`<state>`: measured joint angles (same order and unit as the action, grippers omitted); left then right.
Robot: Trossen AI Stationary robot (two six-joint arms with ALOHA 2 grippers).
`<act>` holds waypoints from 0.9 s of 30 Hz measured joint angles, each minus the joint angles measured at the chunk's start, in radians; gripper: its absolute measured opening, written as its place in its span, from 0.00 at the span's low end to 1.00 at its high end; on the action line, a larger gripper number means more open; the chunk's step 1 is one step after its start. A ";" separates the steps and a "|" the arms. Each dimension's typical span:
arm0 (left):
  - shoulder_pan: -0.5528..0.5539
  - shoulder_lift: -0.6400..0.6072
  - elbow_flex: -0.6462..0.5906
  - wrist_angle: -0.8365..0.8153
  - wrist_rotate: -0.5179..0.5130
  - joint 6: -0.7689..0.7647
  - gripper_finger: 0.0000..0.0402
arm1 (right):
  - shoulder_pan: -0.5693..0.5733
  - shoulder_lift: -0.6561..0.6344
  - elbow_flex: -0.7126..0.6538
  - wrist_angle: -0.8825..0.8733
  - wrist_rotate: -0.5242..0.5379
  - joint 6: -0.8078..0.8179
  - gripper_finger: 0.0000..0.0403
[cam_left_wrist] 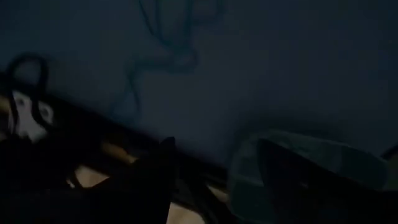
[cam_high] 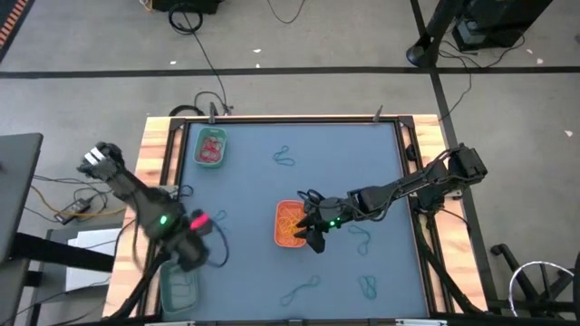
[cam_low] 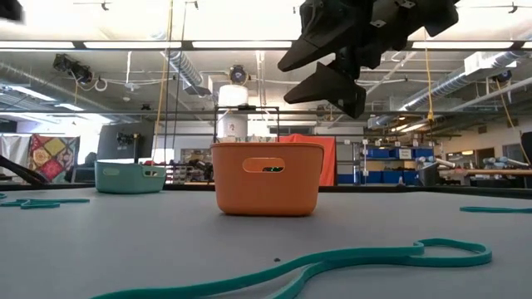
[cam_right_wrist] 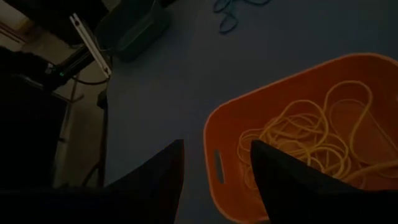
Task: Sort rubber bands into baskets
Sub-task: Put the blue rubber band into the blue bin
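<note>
The orange basket [cam_high: 288, 224] stands mid-table on its base and holds several yellow rubber bands [cam_right_wrist: 311, 143]. My right gripper [cam_high: 314, 232] hovers open and empty above the basket's rim [cam_right_wrist: 214, 165]; it also shows in the low view [cam_low: 332, 75]. The green basket [cam_high: 210, 148], at the far left, holds red bands. The teal basket [cam_high: 181, 288] stands at the near left. My left gripper [cam_high: 192, 254] hangs open and empty just above and beside the teal basket [cam_left_wrist: 311, 165]. Teal bands [cam_high: 285, 158] [cam_high: 362, 238] [cam_high: 368, 287] lie loose on the mat.
More teal bands lie at the near edge [cam_high: 299, 292] [cam_low: 332, 262] and by my left arm [cam_left_wrist: 168, 56]. The table's wooden side rails [cam_high: 154, 154] border the mat. Black cables [cam_high: 186, 192] run along the left rail. A pink-red spot [cam_high: 198, 220] shows beside my left arm; I cannot tell what it is.
</note>
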<state>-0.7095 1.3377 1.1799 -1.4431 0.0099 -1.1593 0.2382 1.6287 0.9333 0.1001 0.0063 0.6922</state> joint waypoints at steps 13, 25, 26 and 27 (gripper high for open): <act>0.211 -0.182 -0.465 0.355 0.045 0.524 0.55 | 0.032 0.000 0.000 -0.091 0.032 0.174 0.49; 0.212 -0.180 -0.645 0.599 -0.019 0.637 0.55 | 0.037 0.000 0.000 -0.168 0.055 0.248 0.49; 0.212 -0.180 -0.659 0.621 -0.015 0.644 0.55 | 0.037 0.000 0.000 -0.168 0.055 0.248 0.49; 0.212 -0.180 -0.674 0.652 -0.006 0.654 0.55 | 0.037 0.000 0.000 -0.168 0.055 0.248 0.49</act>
<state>-0.4973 1.1576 0.5060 -0.7912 0.0036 -0.5049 0.2756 1.6283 0.9333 -0.0681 0.0612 0.9403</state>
